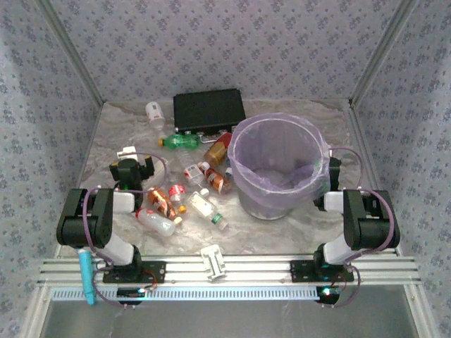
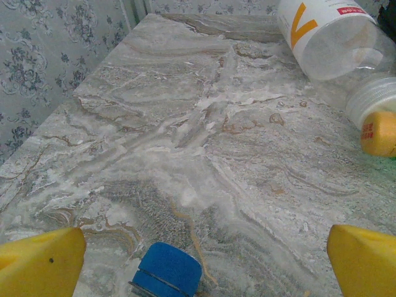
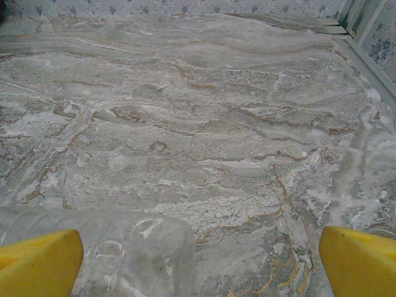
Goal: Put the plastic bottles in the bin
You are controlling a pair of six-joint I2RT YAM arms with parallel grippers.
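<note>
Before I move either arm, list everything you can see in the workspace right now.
plastic bottles: about nine; clear, green, amber, red-labelled; lying scattered left of the bin
bin: one; grey, lavender liner; centre-right
black case: one; black; far side, behind-left of the bin
white clip block: one; white; near edge by the rail
light blue tube: one; at the rail's left end
table: one; marbled grey
left gripper: yellow fingertips, open, left of the bottles
right gripper: yellow fingertips, open, right of the bin
</note>
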